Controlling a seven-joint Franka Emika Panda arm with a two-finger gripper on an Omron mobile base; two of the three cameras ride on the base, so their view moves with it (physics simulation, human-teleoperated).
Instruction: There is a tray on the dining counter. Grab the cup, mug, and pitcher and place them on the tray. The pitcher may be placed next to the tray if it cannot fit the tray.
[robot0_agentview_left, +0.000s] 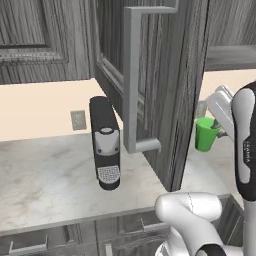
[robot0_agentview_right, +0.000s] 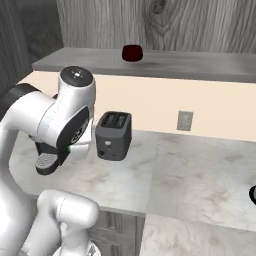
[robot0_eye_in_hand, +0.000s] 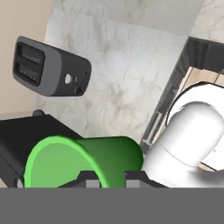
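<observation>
1. Above the marble worktop (robot0_agentview_left: 50, 180), the green cup (robot0_agentview_left: 205, 134) is seen held up off the surface, clamped at its rim by the gripper (robot0_eye_in_hand: 105, 177) of the white arm.
2. From the hand view, the cup (robot0_eye_in_hand: 87, 159) is shown lying across the lower part of the picture with its open mouth turned to the left; the two dark fingertips (robot0_eye_in_hand: 89, 177) are closed on its wall, one on either side of it.
3. From the left base view, the cup is pictured to the right of an open grey wooden cabinet door (robot0_agentview_left: 150, 90) with a long pale handle (robot0_agentview_left: 132, 80), and well apart from a black coffee machine (robot0_agentview_left: 106, 142) standing on the worktop.
4. A dark grey two-slot toaster (robot0_agentview_right: 114, 135) is seen on the same worktop, against the cream wall, just beside the arm's upper links in the right base view.
5. On a grey shelf (robot0_agentview_right: 200, 65) above that wall, the dark red mug (robot0_agentview_right: 132, 53) is pictured standing upright, well apart from the arm.
6. A pale wall socket (robot0_agentview_right: 184, 120) is set in the wall to the right of the toaster.
</observation>
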